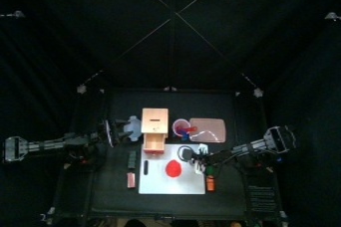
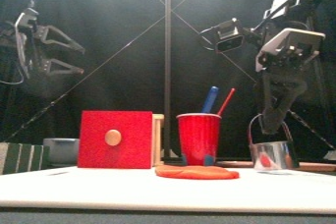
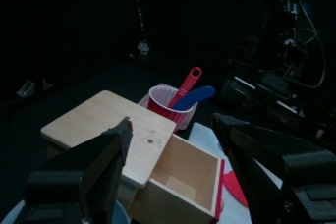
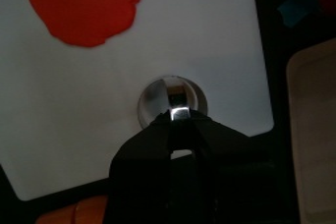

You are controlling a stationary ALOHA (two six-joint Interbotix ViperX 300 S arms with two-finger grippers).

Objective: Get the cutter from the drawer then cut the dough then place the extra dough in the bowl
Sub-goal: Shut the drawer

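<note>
The round metal cutter [image 4: 174,97] stands on the white cutting board [image 4: 53,110], or just above it, beside the flat red dough [image 4: 88,6]. My right gripper [image 4: 184,120] is shut on its wire handle from above. In the front view the cutter [image 2: 272,156] hangs under the right gripper [image 2: 272,128], right of the dough [image 2: 197,172]. The wooden box [image 1: 156,131] has its red drawer front [image 2: 116,140] pulled out. My left gripper [image 3: 174,125] hovers open to the left of the box, holding nothing. The blue-grey bowl [image 1: 130,126] sits left of the box.
A red cup [image 2: 199,138] with a blue and a red knife stands behind the dough, and the pink tray [image 1: 209,128] lies to its right. A dark green striped toy [image 2: 20,157] lies at the far left. A small orange toy [image 1: 131,178] lies right of the board.
</note>
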